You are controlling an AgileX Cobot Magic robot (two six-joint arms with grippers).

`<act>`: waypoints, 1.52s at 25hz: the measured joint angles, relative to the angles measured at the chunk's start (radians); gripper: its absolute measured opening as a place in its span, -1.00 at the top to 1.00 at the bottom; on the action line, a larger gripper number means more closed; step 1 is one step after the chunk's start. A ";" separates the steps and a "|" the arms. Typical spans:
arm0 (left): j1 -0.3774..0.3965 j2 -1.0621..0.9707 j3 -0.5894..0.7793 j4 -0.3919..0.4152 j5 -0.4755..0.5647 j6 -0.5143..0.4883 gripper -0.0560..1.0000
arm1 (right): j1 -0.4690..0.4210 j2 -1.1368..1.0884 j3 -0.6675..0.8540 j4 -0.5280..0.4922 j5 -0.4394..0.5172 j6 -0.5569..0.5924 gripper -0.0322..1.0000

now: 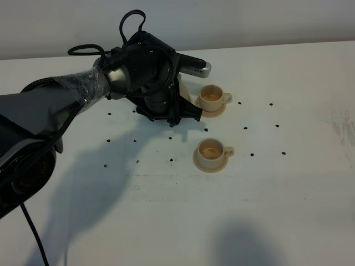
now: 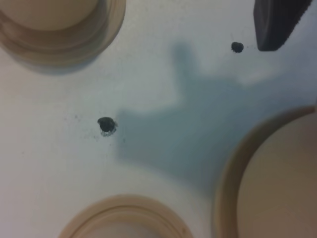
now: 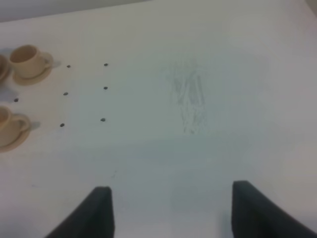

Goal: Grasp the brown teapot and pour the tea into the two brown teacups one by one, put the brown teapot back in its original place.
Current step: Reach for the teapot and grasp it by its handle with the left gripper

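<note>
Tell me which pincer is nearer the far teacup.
Left. The left pincer hangs just beside the far teacup; the right pincer is far off, over the table.

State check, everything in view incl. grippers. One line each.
far teacup: upright on saucer, tea inside
near teacup: upright on saucer, tea inside
teapot: mostly hidden behind left arm; held or set down, cannot tell
left gripper: pointing down beside far teacup; open or shut, cannot tell
right gripper: open, empty
</note>
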State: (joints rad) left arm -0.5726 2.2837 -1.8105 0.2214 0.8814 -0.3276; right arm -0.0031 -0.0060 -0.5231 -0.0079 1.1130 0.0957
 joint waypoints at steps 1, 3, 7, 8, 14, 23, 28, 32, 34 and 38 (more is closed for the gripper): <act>0.000 -0.001 0.000 -0.002 -0.001 0.002 0.10 | 0.000 0.000 0.000 0.000 0.000 0.000 -0.04; 0.000 -0.007 0.000 -0.004 -0.009 0.013 0.10 | 0.000 0.000 0.000 0.000 0.000 0.000 -0.04; 0.000 -0.030 0.000 -0.017 -0.026 0.017 0.10 | 0.000 0.000 0.000 0.000 0.000 0.000 -0.04; 0.000 -0.038 0.000 -0.021 -0.026 0.018 0.10 | 0.000 0.000 0.000 0.000 0.000 0.000 -0.04; 0.000 -0.048 0.000 -0.023 -0.002 0.028 0.10 | 0.000 0.000 0.000 0.000 0.000 0.000 -0.04; 0.023 -0.048 0.000 -0.025 0.022 0.050 0.10 | 0.000 0.000 0.000 0.000 0.000 0.000 -0.04; 0.040 -0.049 0.000 -0.027 0.024 0.052 0.10 | 0.000 0.000 0.000 0.000 0.000 0.000 -0.04; 0.043 -0.049 0.000 -0.043 0.021 0.053 0.10 | 0.000 0.000 0.000 0.000 0.000 0.000 -0.04; 0.044 -0.049 0.000 -0.050 0.020 0.053 0.10 | 0.000 0.000 0.000 0.000 0.000 0.000 -0.04; 0.055 -0.049 0.000 -0.054 0.019 0.056 0.10 | 0.000 0.000 0.000 0.000 0.000 0.000 -0.04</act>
State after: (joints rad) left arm -0.5178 2.2347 -1.8105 0.1678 0.9007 -0.2712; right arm -0.0031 -0.0060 -0.5231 -0.0079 1.1130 0.0957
